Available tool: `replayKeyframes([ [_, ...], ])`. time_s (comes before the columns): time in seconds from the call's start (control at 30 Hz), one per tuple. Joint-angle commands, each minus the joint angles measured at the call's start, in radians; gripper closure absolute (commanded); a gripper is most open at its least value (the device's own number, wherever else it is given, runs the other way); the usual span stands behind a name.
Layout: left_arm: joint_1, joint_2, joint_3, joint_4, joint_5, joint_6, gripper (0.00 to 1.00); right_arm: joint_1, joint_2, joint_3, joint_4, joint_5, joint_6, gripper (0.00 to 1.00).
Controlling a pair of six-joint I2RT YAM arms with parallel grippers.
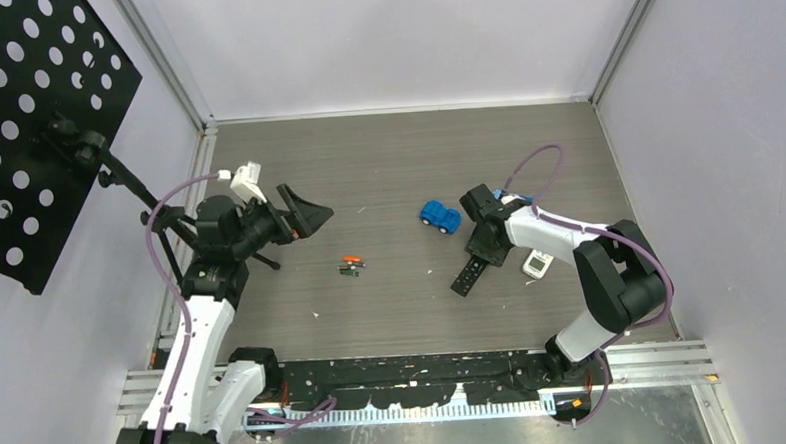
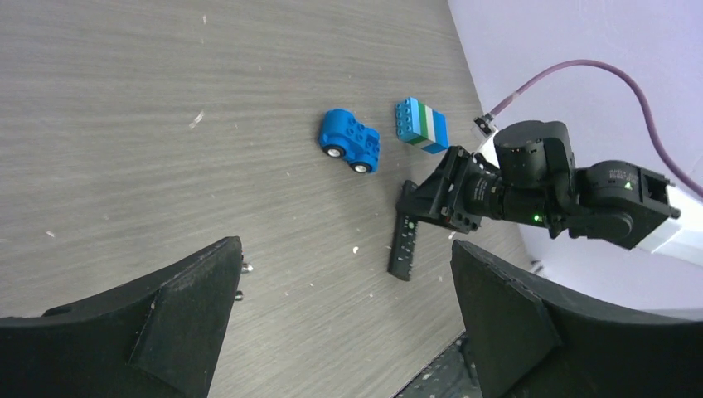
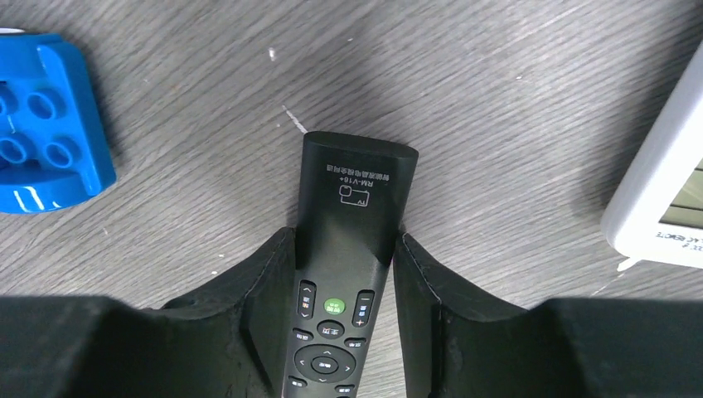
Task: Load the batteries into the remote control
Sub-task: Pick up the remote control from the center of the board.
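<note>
The black remote control (image 1: 468,275) lies button side up on the table right of centre. It also shows in the left wrist view (image 2: 404,240) and the right wrist view (image 3: 348,191). My right gripper (image 1: 482,246) is shut on its sides, with both fingers (image 3: 265,282) pressed against it near the top buttons. The batteries (image 1: 351,265), one orange-red and some dark green-black, lie together at mid-table. Two small metal ends (image 2: 242,280) show beside my left finger. My left gripper (image 1: 309,214) is open and empty, raised left of the batteries.
A blue toy car (image 1: 439,217) sits just left of the right gripper, also in the right wrist view (image 3: 41,124). A blue, green and white block (image 2: 421,124) lies behind it. A white device (image 1: 538,265) lies right of the remote. A black perforated panel (image 1: 34,118) stands at far left.
</note>
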Motion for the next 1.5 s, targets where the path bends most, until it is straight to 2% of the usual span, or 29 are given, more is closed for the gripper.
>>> replayKeyframes([
  [0.0,-0.023,0.061,-0.107,0.277,0.042,-0.237,0.00,0.003,0.018,0.016,0.065,-0.033,0.044,0.68],
  [0.13,-0.142,0.137,-0.161,0.397,-0.003,-0.340,0.01,0.004,-0.015,0.018,0.126,-0.103,0.011,0.71],
  [0.27,-0.305,0.231,-0.164,0.427,-0.104,-0.338,0.01,0.004,-0.062,0.002,0.219,-0.260,-0.018,0.72],
  [0.43,-0.431,0.361,-0.142,0.487,-0.101,-0.330,0.03,0.004,-0.100,-0.071,0.479,-0.500,0.001,0.73],
  [0.53,-0.467,0.419,-0.123,0.503,-0.088,-0.367,0.03,0.004,-0.127,-0.134,0.698,-0.617,0.049,0.75],
  [0.63,-0.479,0.473,-0.088,0.517,-0.012,-0.509,0.04,0.004,-0.151,-0.172,0.852,-0.687,0.093,0.76],
  [0.73,-0.492,0.491,-0.064,0.530,0.025,-0.591,0.05,0.006,-0.182,-0.198,0.956,-0.720,0.122,0.76],
  [0.93,-0.509,0.516,-0.026,0.492,0.051,-0.633,0.05,0.006,-0.206,-0.216,1.105,-0.778,0.199,0.76],
  [1.0,-0.509,0.537,-0.034,0.530,0.074,-0.670,0.04,0.005,-0.204,-0.232,1.174,-0.798,0.240,0.76],
  [1.13,-0.510,0.571,-0.065,0.713,0.128,-0.802,0.07,0.006,-0.199,-0.243,1.243,-0.820,0.260,0.75],
  [1.23,-0.510,0.576,-0.078,0.780,0.150,-0.863,0.12,0.005,-0.201,-0.245,1.267,-0.833,0.264,0.75],
  [1.33,-0.511,0.568,-0.082,0.783,0.152,-0.879,0.24,0.006,-0.200,-0.244,1.274,-0.843,0.266,0.75],
  [1.47,-0.512,0.565,-0.082,0.783,0.159,-0.876,0.48,0.006,-0.189,-0.244,1.297,-0.846,0.275,0.75],
])
